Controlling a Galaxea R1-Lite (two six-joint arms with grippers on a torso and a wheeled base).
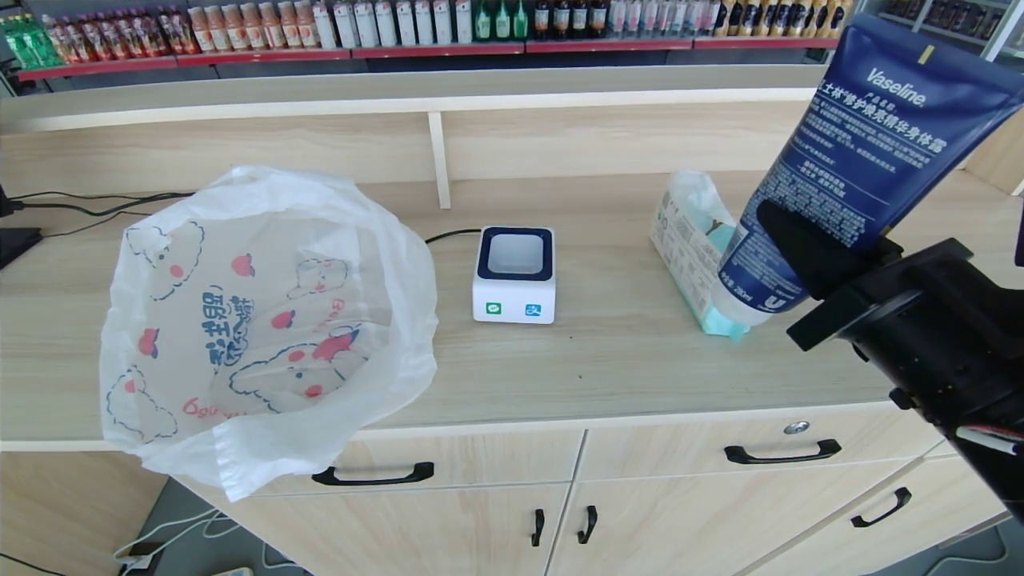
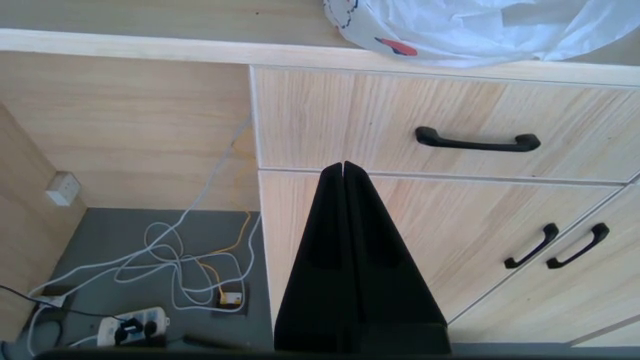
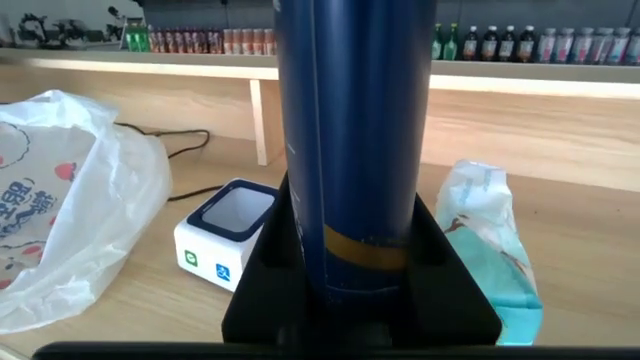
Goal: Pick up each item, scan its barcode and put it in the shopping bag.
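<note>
Right now the blue lotion tube (image 1: 868,144) sits clamped in my right jaws, raised over the right side of the surface (image 1: 608,360) near the wipes pack (image 1: 686,240). The scanner (image 1: 514,274) stands mid-surface, with the shopping bag (image 1: 264,320) at left. My left jaws are pressed together, down by the drawers (image 2: 400,110).

One plastic bag (image 1: 264,320), one scanner (image 1: 514,276), one pack of wipes (image 1: 686,240) and one blue tube (image 1: 864,144).

Bottle shelf (image 1: 400,51) behind wooden counter (image 1: 608,360); drawers (image 1: 480,460) below; cables (image 2: 185,285) on floor.
</note>
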